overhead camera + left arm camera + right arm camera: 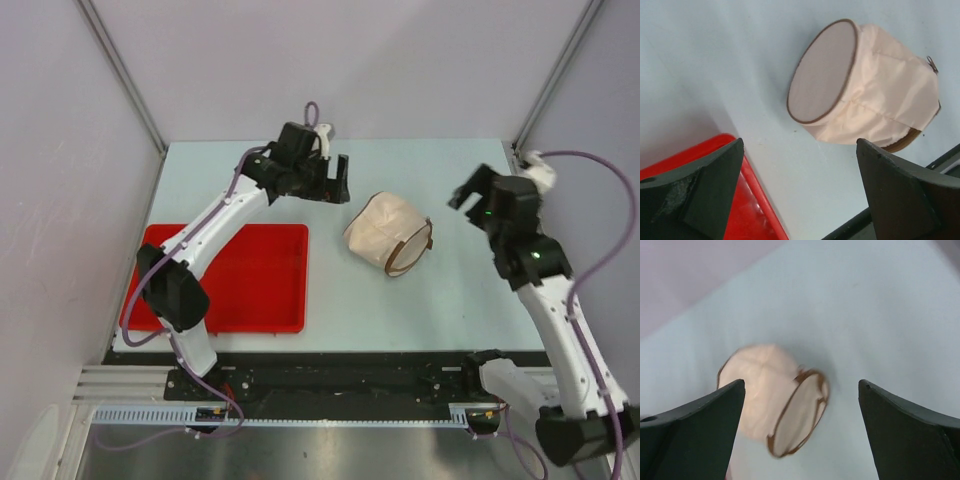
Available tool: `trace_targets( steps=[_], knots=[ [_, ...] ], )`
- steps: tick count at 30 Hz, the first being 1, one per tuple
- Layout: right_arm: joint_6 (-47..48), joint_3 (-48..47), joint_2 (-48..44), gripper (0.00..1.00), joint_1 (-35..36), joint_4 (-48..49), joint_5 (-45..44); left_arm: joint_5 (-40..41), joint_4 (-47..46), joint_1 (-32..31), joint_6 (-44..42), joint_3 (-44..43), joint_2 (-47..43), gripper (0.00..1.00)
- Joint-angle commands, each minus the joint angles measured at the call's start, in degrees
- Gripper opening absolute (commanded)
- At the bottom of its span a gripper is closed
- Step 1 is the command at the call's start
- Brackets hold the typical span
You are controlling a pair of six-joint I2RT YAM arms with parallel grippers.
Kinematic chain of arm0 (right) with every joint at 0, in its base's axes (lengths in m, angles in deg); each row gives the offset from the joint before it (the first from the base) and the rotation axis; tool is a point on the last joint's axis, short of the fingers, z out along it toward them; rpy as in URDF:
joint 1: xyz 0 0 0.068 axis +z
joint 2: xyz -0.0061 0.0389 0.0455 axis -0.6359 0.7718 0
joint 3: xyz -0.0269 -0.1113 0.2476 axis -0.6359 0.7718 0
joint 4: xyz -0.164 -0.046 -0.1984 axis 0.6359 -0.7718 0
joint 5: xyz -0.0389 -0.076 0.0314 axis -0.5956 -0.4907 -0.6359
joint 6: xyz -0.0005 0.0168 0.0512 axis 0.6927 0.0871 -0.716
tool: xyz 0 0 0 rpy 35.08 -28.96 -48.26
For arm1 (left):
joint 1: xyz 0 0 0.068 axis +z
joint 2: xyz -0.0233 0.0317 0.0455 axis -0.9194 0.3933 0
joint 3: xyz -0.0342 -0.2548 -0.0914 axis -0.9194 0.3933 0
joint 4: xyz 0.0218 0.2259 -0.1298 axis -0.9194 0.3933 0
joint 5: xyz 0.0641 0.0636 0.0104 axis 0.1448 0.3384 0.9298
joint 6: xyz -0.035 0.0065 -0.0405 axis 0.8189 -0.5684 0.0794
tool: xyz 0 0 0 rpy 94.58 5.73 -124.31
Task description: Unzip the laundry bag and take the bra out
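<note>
Either side of the laundry bag [385,230], left and right jaws stand spread wide, empty.

You stand in a laboratory test cell: plain pale-violet wall panels [350,60] enclose the pale blue-grey tabletop [420,300] from nine to three o'clock.

Laundry bag [388,233] is lying alone mid-counter [420,300], w/ bare surface showing all round it, so approach lanes are lying open from near, far & both sides. Left end effector [342,180] is hanging near bag's far-left, jaws spread, not touching. Right end effector [472,186] is hovering apart on its right, jaws wide too. Red tray [290,326] is taking up near-left corner, well apart from bag; walls are closing in left, right & back.
</note>
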Motion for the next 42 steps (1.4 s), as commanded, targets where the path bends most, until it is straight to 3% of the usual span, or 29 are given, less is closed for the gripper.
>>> trace_targets(
  steps=[1,2,5,8,15,21,24,25,26,27,31,34,38,40,41,42],
  knots=[
    [1.2,5.3,-6.6,0.99,-14.5,-0.9,8.8,6.2,-1.1,-10.3,-4.5,-0.6,-3.4,0.98],
    [1.3,7.2,-7.2,0.99,-22.2,-1.3,14.8,6.2,-1.5,-13.7,-5.1,-0.9,-2.8,0.98],
    [0.5,11.4,-7.5,0.99,-30.1,-2.6,25.4,5.7,0.7,-18.8,-7.4,-4.3,2.1,1.00],
    [-0.7,13.2,-7.7,1.00,-30.6,-2.3,27.3,6.8,3.2,-22.3,-8.7,-10.0,8.8,1.00],
    [-2.0,15.5,-6.4,0.99,-30.3,0.5,31.8,5.5,3.4,-23.6,-8.5,-20.4,18.2,0.98],
    [-2.4,15.7,-4.3,0.98,-30.3,1.6,33.2,3.2,1.9,-24.3,-7.8,-20.5,22.1,0.89],
    [-2.3,16.3,-3.6,0.98,-30.0,3.8,34.4,3.5,-1.8,-24.4,-5.8,-17.2,21.7,0.57],
    [-2.1,16.4,-3.3,0.98,-29.9,4.0,35.3,3.9,-2.5,-24.3,-5.6,-17.0,21.6,0.21],
    [-2.0,16.5,-3.0,0.97,-29.8,4.3,35.6,4.6,-2.1,-24.2,-5.6,-17.7,21.8,0.07],
    [-1.5,16.6,-2.9,0.97,-29.6,5.0,36.1,4.6,-1.6,-24.0,-6.0,-18.1,21.4,0.00],
    [1.3,16.5,-1.9,0.96,-27.4,6.8,41.2,-3.5,-5.4,-20.6,-9.5,-12.8,14.6,0.00],
    [2.3,16.5,-0.4,0.96,-24.2,7.4,42.2,-10.9,-14.7,-17.2,-11.4,0.1,5.8,0.00],
    [2.0,16.8,1.1,0.96,-21.0,7.2,41.0,-10.3,-23.3,-15.8,-13.6,19.3,-3.3,0.00],
    [1.6,17.1,1.1,0.96,-20.2,6.9,40.0,-11.5,-23.6,-15.9,-14.4,23.4,-5.2,0.28],
    [1.5,17.3,0.9,0.96,-20.1,6.7,39.6,-12.3,-22.7,-16.0,-15.1,25.6,-6.1,0.49],
    [1.7,17.4,0.4,0.96,-20.1,6.7,38.7,-13.1,-20.2,-16.1,-15.3,26.0,-6.3,0.77]
  ],
)
